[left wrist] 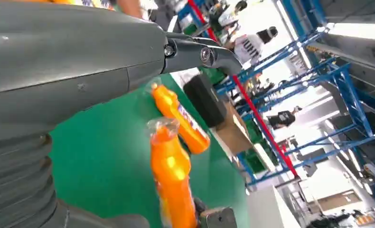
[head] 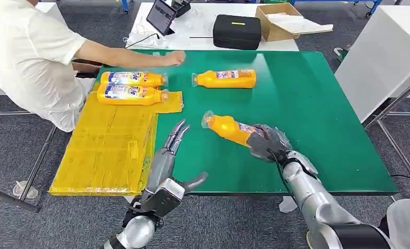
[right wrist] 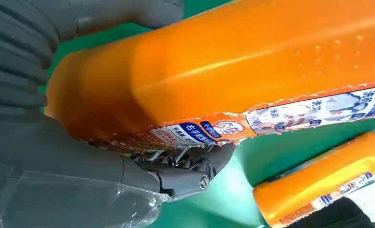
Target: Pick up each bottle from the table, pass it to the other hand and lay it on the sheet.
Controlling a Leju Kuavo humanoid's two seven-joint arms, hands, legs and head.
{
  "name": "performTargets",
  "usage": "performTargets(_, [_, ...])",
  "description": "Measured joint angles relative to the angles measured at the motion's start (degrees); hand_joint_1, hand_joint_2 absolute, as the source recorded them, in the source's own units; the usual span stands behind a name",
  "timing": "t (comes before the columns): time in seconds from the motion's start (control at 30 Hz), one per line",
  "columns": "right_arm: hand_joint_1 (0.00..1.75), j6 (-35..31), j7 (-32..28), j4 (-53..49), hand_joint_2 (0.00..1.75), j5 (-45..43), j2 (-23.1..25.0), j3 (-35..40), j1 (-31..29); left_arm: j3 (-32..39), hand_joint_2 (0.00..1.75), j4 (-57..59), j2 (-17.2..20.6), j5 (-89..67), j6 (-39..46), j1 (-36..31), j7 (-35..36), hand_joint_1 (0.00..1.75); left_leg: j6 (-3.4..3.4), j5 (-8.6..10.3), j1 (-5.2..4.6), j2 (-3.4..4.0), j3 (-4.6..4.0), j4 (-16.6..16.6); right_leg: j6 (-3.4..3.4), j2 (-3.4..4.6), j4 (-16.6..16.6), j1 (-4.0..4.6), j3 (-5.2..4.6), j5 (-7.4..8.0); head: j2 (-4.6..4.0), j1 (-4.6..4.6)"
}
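Note:
My right hand (head: 267,142) grips an orange bottle (head: 228,128) by its base above the green table (head: 317,104), cap end pointing toward my left hand. In the right wrist view the held bottle (right wrist: 252,61) is wrapped by my fingers (right wrist: 185,171). My left hand (head: 173,145) is open, fingers pointing up and toward the back of the table, well above the bottle. From the left wrist, the held bottle (left wrist: 173,180) shows beyond my fingers (left wrist: 200,52). A second orange bottle (head: 225,78) lies on the table farther back. Two more bottles (head: 133,79) (head: 132,94) lie on the yellow sheet (head: 107,150).
A person in a white shirt (head: 26,57) stands at the left, one hand (head: 172,58) reaching onto the table's far edge. A black case (head: 237,31), a cardboard box (head: 281,21) and a tablet (head: 160,16) sit on the white table behind.

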Motion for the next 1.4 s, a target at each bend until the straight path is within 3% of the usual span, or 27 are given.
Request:
performTargets(0.03, [1.48, 0.8, -1.3, -0.4, 1.75, -1.9, 0.1, -0.2, 0.4, 0.4, 1.75, -0.3, -0.2, 2.6, -1.4, 0.4, 0.2, 0.00, 0.00, 0.00, 0.00, 0.00, 0.00, 0.0, 0.00, 0.00, 0.0, 0.00, 0.01, 0.00, 0.00, 0.00])
performTargets(0.1, [1.66, 2.3, -4.1, -2.4, 1.75, -7.2, 0.6, -0.4, 2.0, 2.2, 1.75, -0.8, -1.4, 11.9, -5.3, 1.5, 2.3, 0.00, 0.00, 0.00, 0.00, 0.00, -0.05, 0.0, 0.01, 0.00, 0.0, -0.01, -0.01, 0.00, 0.02, 0.00])
performTargets(0.27, [1.52, 3.2, -5.6, -12.0, 1.75, -18.3, 2.9, 0.4, 8.4, 5.6, 1.75, -0.1, -3.4, 27.7, -7.4, 2.7, 6.4, 0.00, 0.00, 0.00, 0.00, -0.05, -0.32, 0.0, 0.01, -0.02, 0.0, 0.00, -0.20, 0.00, 0.00, 0.00])
performTargets(0.5, [1.43, 5.0, -5.2, -29.3, 1.75, -29.1, 6.4, 11.2, 16.8, 8.1, 1.75, 4.0, -4.2, 47.2, -15.3, 3.6, 10.1, 0.00, -0.06, 0.13, 0.01, -0.04, -1.06, 0.0, 0.00, -0.02, 0.1, -0.01, -0.99, 0.00, 0.00, -0.02])
performTargets(0.87, [1.48, 5.3, -4.9, -36.7, 1.75, -31.6, 6.7, 20.2, 18.7, 9.3, 1.75, 5.9, -4.2, 47.7, -15.2, 3.0, 8.5, 0.00, -0.04, 0.12, -0.04, -0.08, -1.36, 0.0, 0.01, -0.05, 0.1, -0.06, -1.21, -0.01, 0.00, 0.00])
performTargets(1.4, [1.38, 6.1, -4.7, -35.0, 1.75, -34.2, 8.3, 28.1, 18.3, 9.5, 1.75, -1.0, -4.8, 41.1, -13.8, 2.9, 0.4, 0.00, -0.05, 0.13, -0.02, -0.09, -1.43, 0.0, 0.01, -0.07, 0.1, -0.04, -1.26, -0.01, 0.00, 0.00])
